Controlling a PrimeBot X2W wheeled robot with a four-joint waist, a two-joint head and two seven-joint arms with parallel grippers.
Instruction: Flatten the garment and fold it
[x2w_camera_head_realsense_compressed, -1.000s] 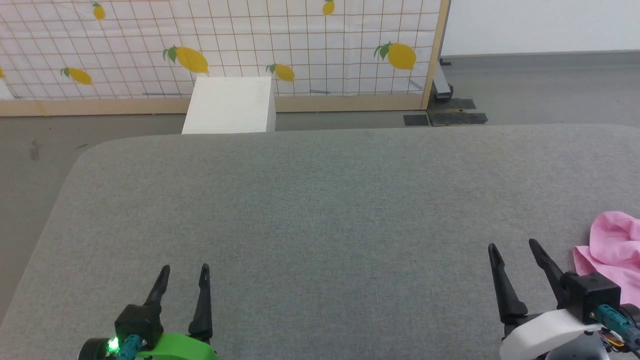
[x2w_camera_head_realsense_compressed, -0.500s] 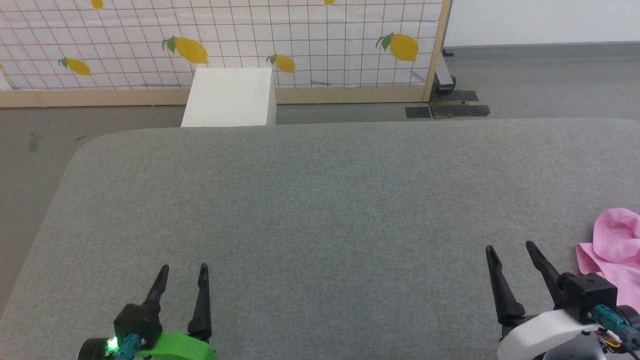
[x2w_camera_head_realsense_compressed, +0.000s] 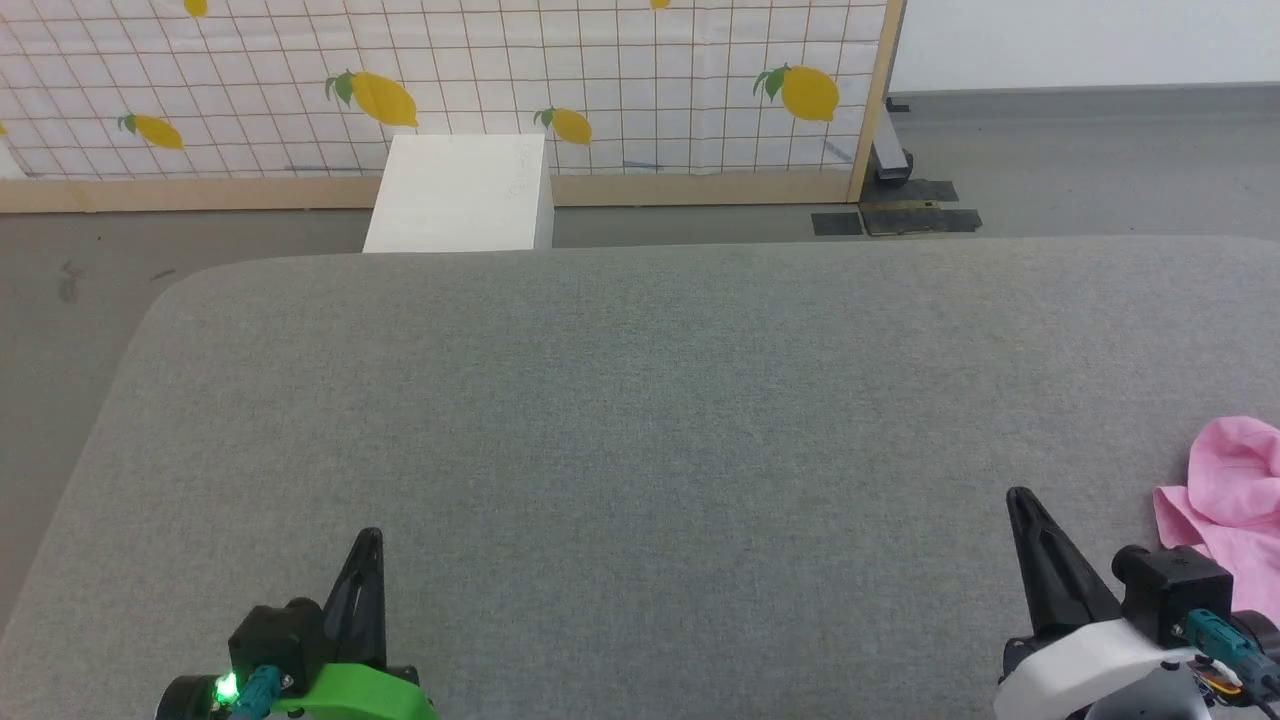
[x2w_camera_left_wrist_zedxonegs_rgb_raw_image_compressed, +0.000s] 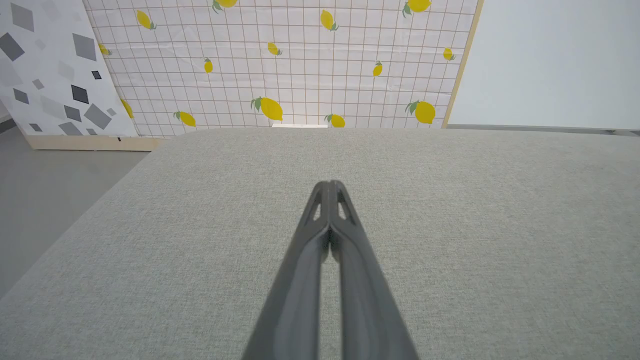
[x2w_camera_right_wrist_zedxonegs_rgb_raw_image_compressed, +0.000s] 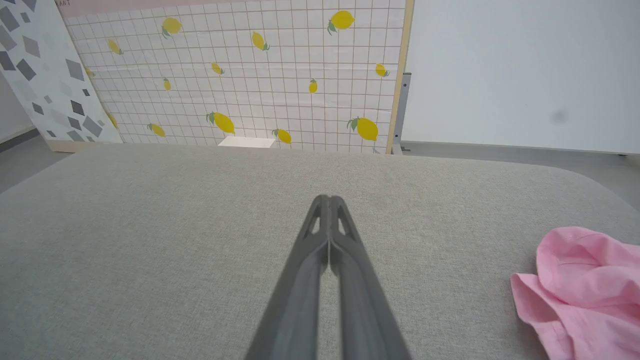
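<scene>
Garment (x2w_camera_head_realsense_compressed: 1235, 500) crumpled, near closed right fingers (x2w_camera_head_realsense_compressed: 1050, 565)

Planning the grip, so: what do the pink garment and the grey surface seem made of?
Garment: thin, soft matte cloth, perhaps cotton; it lies in limp folds. Grey surface: matte woven fabric covering, going by its fine flecked texture.

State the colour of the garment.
The garment is plain light pink, best seen in the right wrist view.

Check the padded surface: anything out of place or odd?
The pink garment lies crumpled far right, beside the shut right claw; the left claw is shut too. Nothing else stands out.
</scene>
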